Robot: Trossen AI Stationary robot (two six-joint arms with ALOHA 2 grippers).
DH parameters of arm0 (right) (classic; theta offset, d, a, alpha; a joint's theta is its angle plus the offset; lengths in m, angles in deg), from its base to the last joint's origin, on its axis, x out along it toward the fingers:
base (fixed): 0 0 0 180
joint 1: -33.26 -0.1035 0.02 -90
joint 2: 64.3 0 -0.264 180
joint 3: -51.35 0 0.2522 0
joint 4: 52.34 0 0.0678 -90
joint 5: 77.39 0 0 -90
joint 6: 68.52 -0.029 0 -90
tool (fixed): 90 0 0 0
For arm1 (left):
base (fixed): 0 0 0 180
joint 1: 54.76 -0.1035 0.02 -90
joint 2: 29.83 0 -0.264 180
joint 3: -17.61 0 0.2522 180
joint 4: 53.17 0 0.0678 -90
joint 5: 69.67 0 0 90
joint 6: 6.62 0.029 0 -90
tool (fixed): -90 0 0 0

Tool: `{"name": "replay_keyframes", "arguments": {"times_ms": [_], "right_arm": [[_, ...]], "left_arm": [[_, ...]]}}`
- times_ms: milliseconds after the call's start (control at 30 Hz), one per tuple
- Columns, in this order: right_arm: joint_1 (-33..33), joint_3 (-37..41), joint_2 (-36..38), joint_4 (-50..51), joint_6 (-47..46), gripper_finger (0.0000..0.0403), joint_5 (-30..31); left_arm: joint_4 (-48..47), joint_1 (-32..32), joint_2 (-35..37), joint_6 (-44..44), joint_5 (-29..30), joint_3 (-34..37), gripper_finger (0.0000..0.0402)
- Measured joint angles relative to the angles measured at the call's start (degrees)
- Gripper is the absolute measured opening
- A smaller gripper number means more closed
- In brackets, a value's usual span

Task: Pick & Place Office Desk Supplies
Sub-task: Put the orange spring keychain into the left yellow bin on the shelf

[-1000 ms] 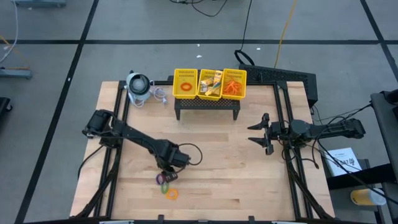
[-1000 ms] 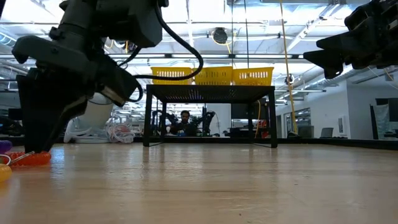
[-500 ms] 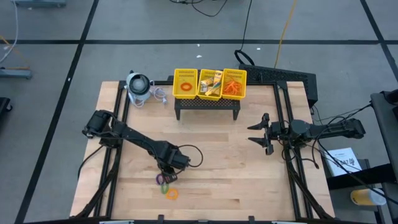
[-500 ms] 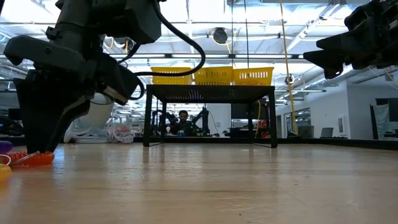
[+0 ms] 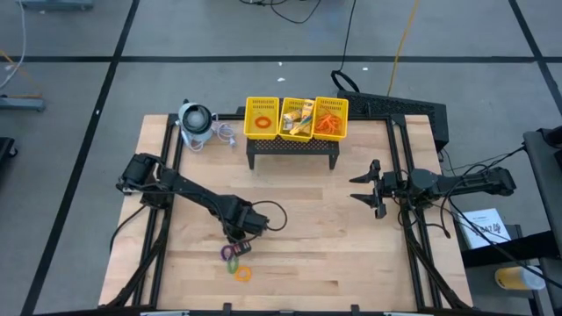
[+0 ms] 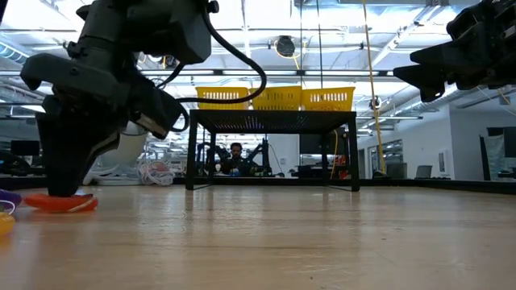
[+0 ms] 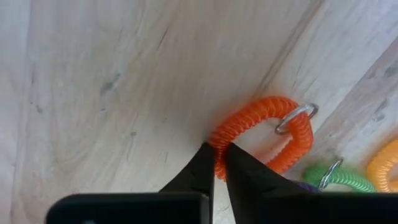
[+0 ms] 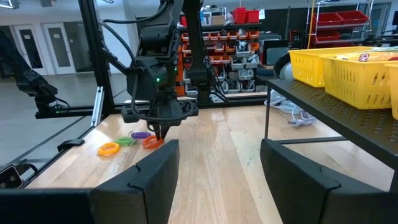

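Note:
Several coil rings lie on the wooden table near its front left. In the left wrist view an orange ring (image 7: 264, 134) with a small metal loop lies flat, next to a green ring (image 7: 339, 177) and a yellow-orange ring (image 7: 385, 165). My left gripper (image 7: 217, 155) points down and is shut on the orange ring (image 6: 60, 201); in the high view it (image 5: 237, 237) stands just behind the purple and green rings (image 5: 230, 253). My right gripper (image 5: 364, 189) hangs open at the right, level, holding nothing. My left gripper pinches one side of the orange ring's coil (image 7: 214, 140) between its two fingertips. The fingers come from above, pointing steeply down, and lie across the coil. The ring lies flat on the table (image 6: 266, 242), its metal loop (image 7: 295, 118) on the side away from the fingers.
A yellow mesh three-compartment basket (image 5: 297, 118) stands on a black stand at the back middle, with supplies inside. A grey-white round device (image 5: 195, 123) with a cord sits at the back left. Bare wood stretches between the two arms.
My left gripper has stayed over the rings, tipped a little, and shut its fingers on the orange ring's coil. The orange ring has shifted slightly along the table with it.

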Motion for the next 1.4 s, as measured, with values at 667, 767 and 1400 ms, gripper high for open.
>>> {"name": "replay_keyframes", "arguments": {"times_ms": [667, 767, 1400], "right_arm": [[0.0, 0.0, 0.0, 0.0, 0.0, 0.0215, 0.0], [0.0, 0.0, 0.0, 0.0, 0.0, 0.0215, 0.0], [0.0, 0.0, 0.0, 0.0, 0.0, 0.0215, 0.0]], "left_arm": [[14.0, -2.6, 7.7, 11.1, 16.2, 0.0, 0.0018], [17.0, -2.8, 7.8, 14.4, 16.7, 0.0, 0.0021], [70.9, -4.7, 7.8, 23.9, 15.5, 20.9, 0.0007]]}}
